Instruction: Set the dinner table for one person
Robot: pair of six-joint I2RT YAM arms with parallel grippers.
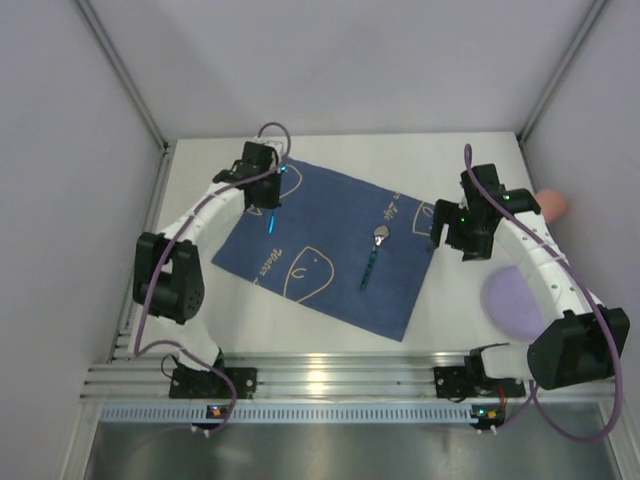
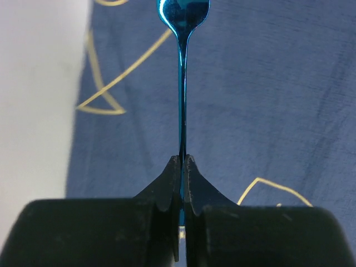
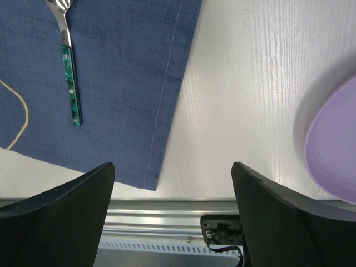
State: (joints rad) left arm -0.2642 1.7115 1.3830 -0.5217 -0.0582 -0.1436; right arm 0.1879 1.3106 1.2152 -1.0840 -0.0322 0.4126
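The white dinner table (image 1: 455, 160) carries a blue mat (image 1: 330, 225) with cream outlines. My left gripper (image 1: 270, 190) is over the mat's far left corner, shut on the handle of a shiny blue utensil (image 1: 271, 220). In the left wrist view the gripper (image 2: 182, 161) pinches the thin handle, and the utensil's head (image 2: 183, 11) hangs over the mat (image 2: 267, 100). A green-handled silver utensil (image 1: 372, 258) lies on the mat and also shows in the right wrist view (image 3: 70, 78). My right gripper (image 1: 445, 228) is open and empty, over bare table (image 3: 245, 83) beside the mat's right edge (image 3: 172, 167).
A lilac plate (image 1: 512, 300) lies at the right, partly under my right arm; it also shows in the right wrist view (image 3: 334, 150). A pink object (image 1: 553, 205) sits at the far right edge. The ridged aluminium rail (image 1: 330, 380) runs along the near edge. Grey walls enclose the table.
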